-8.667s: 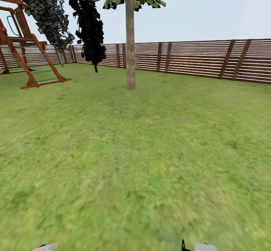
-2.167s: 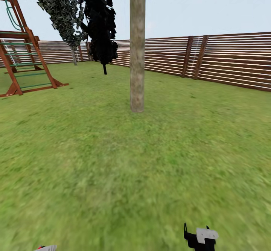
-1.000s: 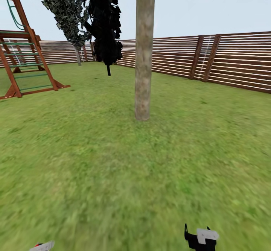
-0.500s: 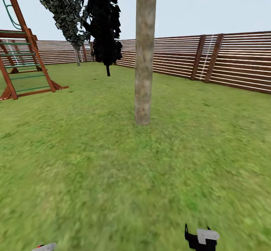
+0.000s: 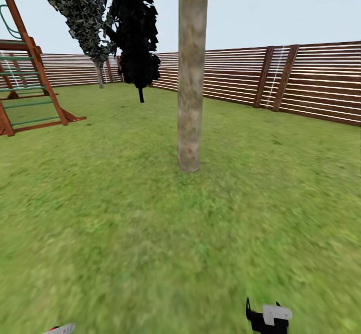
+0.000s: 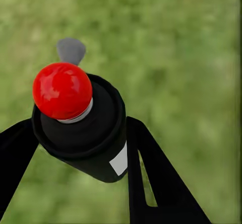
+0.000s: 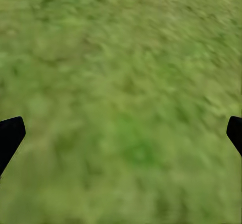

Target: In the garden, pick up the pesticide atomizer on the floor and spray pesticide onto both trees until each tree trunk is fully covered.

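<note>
Gripping one atomizer [image 6: 80,126]: left hand [image 6: 75,148]; one trunk [image 5: 192,73] ahead.

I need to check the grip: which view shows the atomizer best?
The left wrist view: the atomizer, black with a red top, sits close up between the left gripper's fingers. The head view shows just a whitish and red tip at the lower edge. The right wrist view looks at grass.

Floor [image 7: 126,93]: blurry green grass lawn, with some darker patches.
Right pincer [image 7: 121,136]: two black fingertips at the opposite edges of the view, spread wide apart.
Between the fingertips [image 7: 10,136]: only grass.
</note>
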